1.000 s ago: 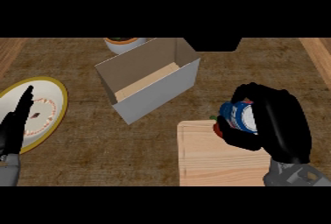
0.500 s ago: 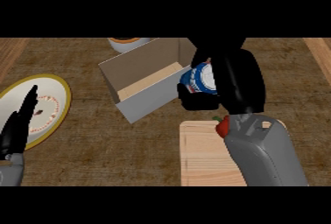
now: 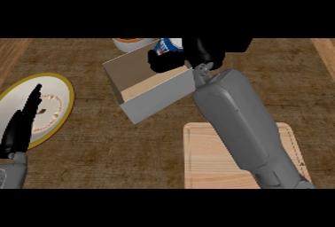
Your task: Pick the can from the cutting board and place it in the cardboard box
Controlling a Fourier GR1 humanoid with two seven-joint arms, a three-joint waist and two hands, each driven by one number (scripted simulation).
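risk: my right hand (image 3: 196, 55) carries the can (image 3: 167, 46) over the far rim of the cardboard box (image 3: 153, 86), not over its middle. let go here and the can may clip the back wall, tip out, or land beside the orange-topped object (image 3: 133, 43) just left of my fingers. the box floor lies nearer me than the hand. pose: my right forearm stretches up from the cutting board (image 3: 209, 155), fingers curled round the can. my left hand (image 3: 23, 126) rests flat-fingered by the plate (image 3: 56, 95).
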